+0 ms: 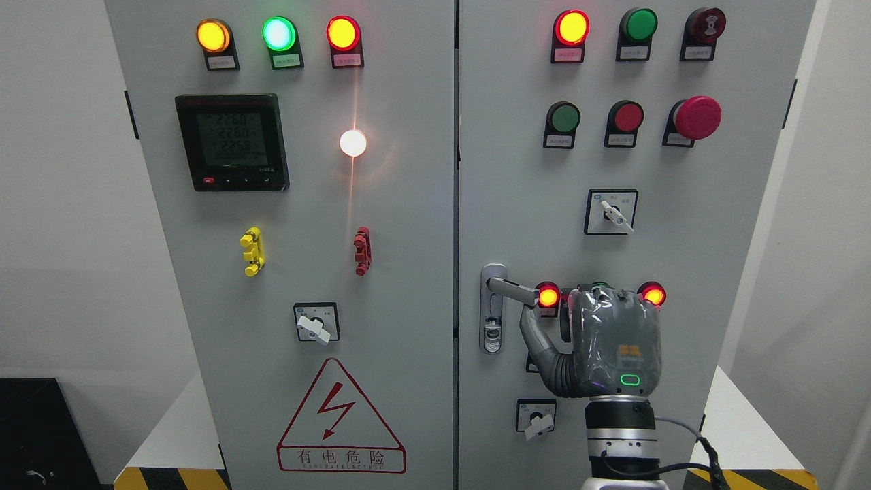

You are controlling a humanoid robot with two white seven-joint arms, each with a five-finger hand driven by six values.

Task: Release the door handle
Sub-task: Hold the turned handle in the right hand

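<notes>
From my remote seat I am taking the silver lever door handle (512, 289) on the right door of the tall grey metal electrical cabinet (381, 272) as my reference for everything here. The handle sits on its long silver lock plate (492, 309) with the lever turned out to the right, roughly level and dipping slightly toward its free end. The right hand (599, 340), grey with a glossy back and a small green light, rises from the bottom edge just right of the handle, back toward the camera. Its thumb (537, 340) reaches up and left toward the underside of the lever's free end; whether it actually touches the metal I cannot make out, since a glowing red indicator lamp (548, 297) sits right at that spot. The other fingers are hidden behind the hand (so I cannot tell whether they are curled or spread, or wrapped on the lever). My judgement: the release is at most begun, because the hand is close against the handle's tip and not clear of it. What is left is to loosen any hold and draw the hand back from the door. The left hand is nowhere in view.
</notes>
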